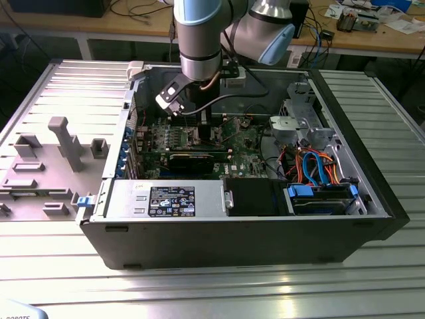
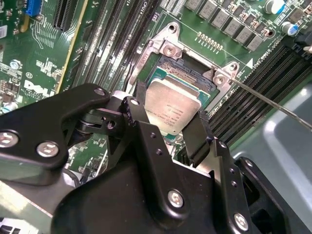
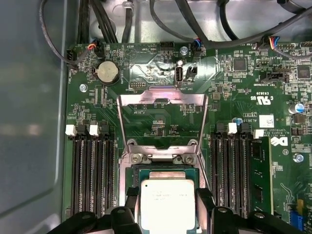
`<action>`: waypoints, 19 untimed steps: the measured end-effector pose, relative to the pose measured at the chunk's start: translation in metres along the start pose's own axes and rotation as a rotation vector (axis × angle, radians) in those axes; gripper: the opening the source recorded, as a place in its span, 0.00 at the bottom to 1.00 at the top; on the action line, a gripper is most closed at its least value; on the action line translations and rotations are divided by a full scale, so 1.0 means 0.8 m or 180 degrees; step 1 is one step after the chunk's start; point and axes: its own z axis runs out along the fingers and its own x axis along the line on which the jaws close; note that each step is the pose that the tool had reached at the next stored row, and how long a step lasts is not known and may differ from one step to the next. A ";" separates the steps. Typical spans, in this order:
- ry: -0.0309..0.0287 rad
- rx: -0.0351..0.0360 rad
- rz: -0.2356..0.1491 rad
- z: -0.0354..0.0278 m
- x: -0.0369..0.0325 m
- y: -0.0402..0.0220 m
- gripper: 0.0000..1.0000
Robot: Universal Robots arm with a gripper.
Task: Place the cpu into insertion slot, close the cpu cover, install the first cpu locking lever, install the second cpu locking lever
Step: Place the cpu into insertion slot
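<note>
- Setting: a robotics laboratory or electronics workshop.
- Ribbed metal surface [image 1: 60, 279] carrying an opened desktop computer case [image 1: 252, 239].
- Industrial robot arm [image 1: 199, 40] above it.
- Wooden surface [image 1: 146, 26] behind, strewn with cables [image 1: 133, 8].
- Grey fixture blocks [image 1: 63, 139] alongside.

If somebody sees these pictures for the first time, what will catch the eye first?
The arm reaching down into the open computer case stands out in the exterior view. In both wrist views the gripper clasps the cpu just over the insertion slot. In the first wrist view the cpu cover stands raised open.
</note>
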 end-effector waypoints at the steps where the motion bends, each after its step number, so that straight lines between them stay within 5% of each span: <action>1: 0.0000 0.0000 0.0000 0.0006 0.0000 -0.0002 0.55; 19: 0.0000 0.0000 -0.0002 0.0106 0.0023 -0.0024 0.55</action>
